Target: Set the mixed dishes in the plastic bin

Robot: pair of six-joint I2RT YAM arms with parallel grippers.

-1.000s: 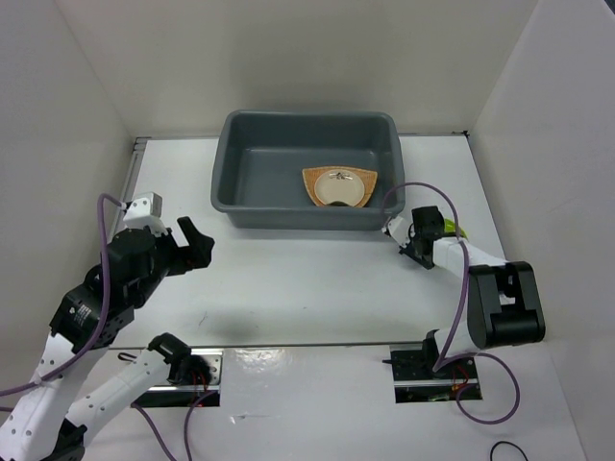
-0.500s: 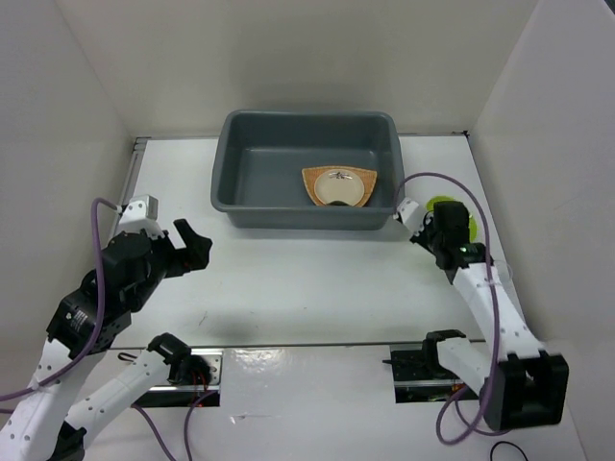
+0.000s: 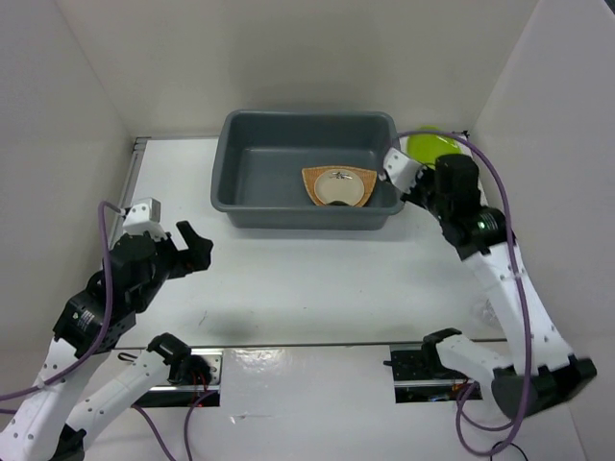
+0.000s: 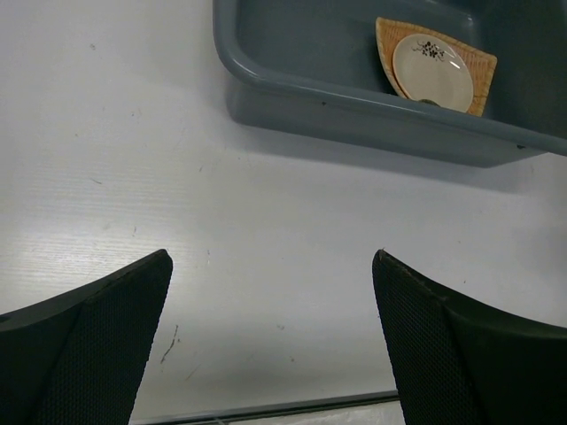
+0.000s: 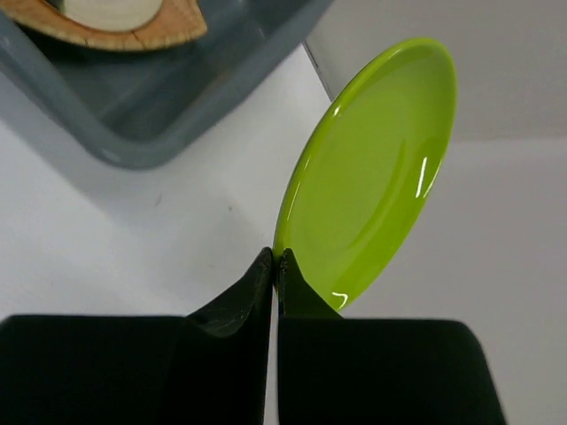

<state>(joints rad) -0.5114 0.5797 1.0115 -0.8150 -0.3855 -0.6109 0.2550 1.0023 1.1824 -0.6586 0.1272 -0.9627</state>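
Observation:
The dark grey plastic bin (image 3: 227, 163) stands at the back middle. Inside it lies the orange woven plate (image 3: 313, 181) with the cream saucer (image 3: 338, 187) on top; both also show in the left wrist view, the plate (image 4: 480, 78) and the saucer (image 4: 431, 66). My right gripper (image 3: 430, 161) is shut on the rim of the lime-green plate (image 3: 430, 145), held on edge in the air beside the bin's right end. In the right wrist view the plate (image 5: 376, 168) stands up from the shut gripper (image 5: 276, 258). My left gripper (image 3: 195, 245) is open and empty, raised at the left. A faint clear shape (image 3: 486, 310), maybe the cup, sits at the right.
White walls close in the table on the left, back and right. The bin's near wall (image 4: 354, 106) lies ahead of my left fingers (image 4: 97, 328). The bin's corner (image 5: 168, 115) is just left of the green plate. The arm bases sit at the near edge.
My right arm has lifted the green plate from the table right of the bin and carried it up and back to the bin's far right corner. The left arm has barely moved.

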